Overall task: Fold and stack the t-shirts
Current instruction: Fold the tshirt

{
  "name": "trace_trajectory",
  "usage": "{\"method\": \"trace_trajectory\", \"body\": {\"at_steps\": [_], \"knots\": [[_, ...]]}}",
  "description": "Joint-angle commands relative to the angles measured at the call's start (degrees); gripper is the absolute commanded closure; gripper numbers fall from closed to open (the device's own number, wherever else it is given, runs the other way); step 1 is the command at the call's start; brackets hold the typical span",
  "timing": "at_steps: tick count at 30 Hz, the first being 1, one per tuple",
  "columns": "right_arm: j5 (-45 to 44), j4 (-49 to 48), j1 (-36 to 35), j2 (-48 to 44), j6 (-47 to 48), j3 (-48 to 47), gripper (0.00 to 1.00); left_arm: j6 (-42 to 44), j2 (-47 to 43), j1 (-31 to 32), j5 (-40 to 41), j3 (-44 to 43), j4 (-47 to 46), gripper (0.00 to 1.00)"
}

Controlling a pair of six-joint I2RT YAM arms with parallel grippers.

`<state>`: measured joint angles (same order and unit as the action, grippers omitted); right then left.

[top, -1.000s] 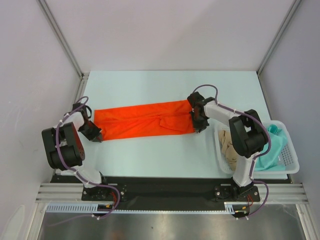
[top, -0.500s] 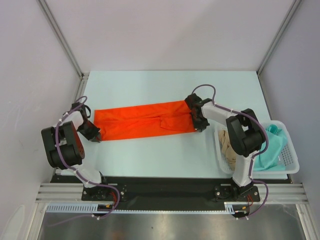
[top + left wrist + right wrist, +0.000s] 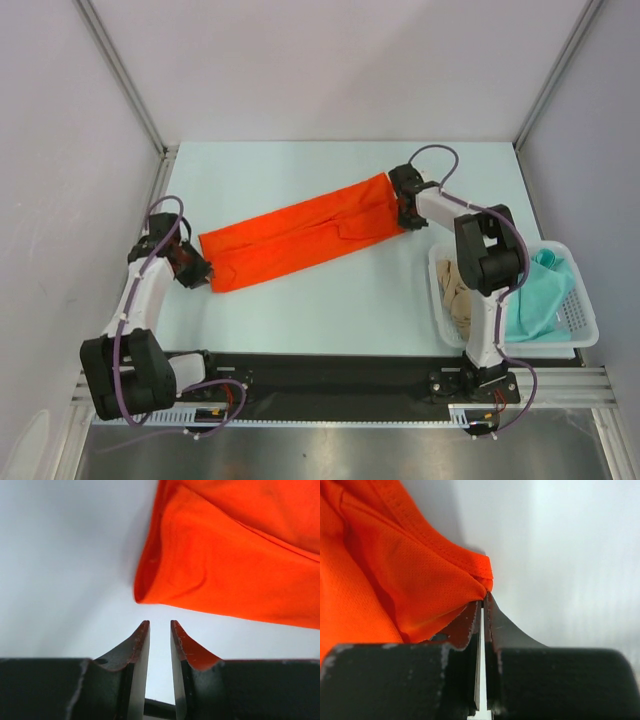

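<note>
**Pinned at the right end, loose at the left**

Clamps the right gripper [image 3: 483, 600] hard on a hemmed corner of the orange-red t-shirt [image 3: 300, 230], fingers pressed together with only a hairline between them below the cloth. Holds that corner toward the far right of the desk [image 3: 330, 310], short of the far edge.

Leaves the left gripper [image 3: 160, 625] narrowly parted, with nothing between the fingertips and only pale surface showing through the slit. Points it at a rounded, doubled-over edge of the same shirt, just beyond the tips and not touching them. Places it close to the left edge of the desk, roughly midway between the near and far edges.

Lays the shirt out as a long, narrow band across the desk, slanting from beside the left gripper up to the clamped corner at the far right. Shows doubled layers along its length and a small flap near the middle.

Finds, by the near right corner, a white mesh basket [image 3: 585, 312], well apart from the orange-red cloth and partly hidden behind the right arm. Carries in its left part the beige t-shirt [image 3: 458, 295], crumpled, and in its right part the teal-green t-shirt [image 3: 540, 295], bunched up.
</note>
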<state>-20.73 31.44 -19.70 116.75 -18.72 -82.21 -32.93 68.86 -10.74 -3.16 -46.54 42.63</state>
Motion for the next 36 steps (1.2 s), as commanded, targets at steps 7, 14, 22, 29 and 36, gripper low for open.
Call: {"method": "trace_trajectory", "body": {"at_steps": [7, 14, 22, 29, 36], "knots": [[-2.3, 0.4, 4.9, 18.7, 4.7, -33.1, 0.69, 3.3, -1.1, 6.6, -1.0, -4.8, 3.8, 0.67], [-2.0, 17.2, 4.9, 14.7, 0.3, -42.8, 0.32, 5.7, -0.4, 7.4, -7.8, -4.6, -1.9, 0.63], [25.3, -6.0, 4.8, -9.0, -11.1, -5.3, 0.3, 12.6, 8.5, 7.2, -6.9, -13.9, -2.1, 0.49], [27.2, -24.6, 4.2, -5.5, -29.0, 4.0, 0.34, 8.3, 7.0, 7.5, -11.4, -11.1, -4.8, 0.5], [25.3, -38.6, 5.3, 0.7, -31.2, 5.3, 0.6, 8.2, -0.6, 7.7, -12.8, -4.3, -5.6, 0.51]]}}
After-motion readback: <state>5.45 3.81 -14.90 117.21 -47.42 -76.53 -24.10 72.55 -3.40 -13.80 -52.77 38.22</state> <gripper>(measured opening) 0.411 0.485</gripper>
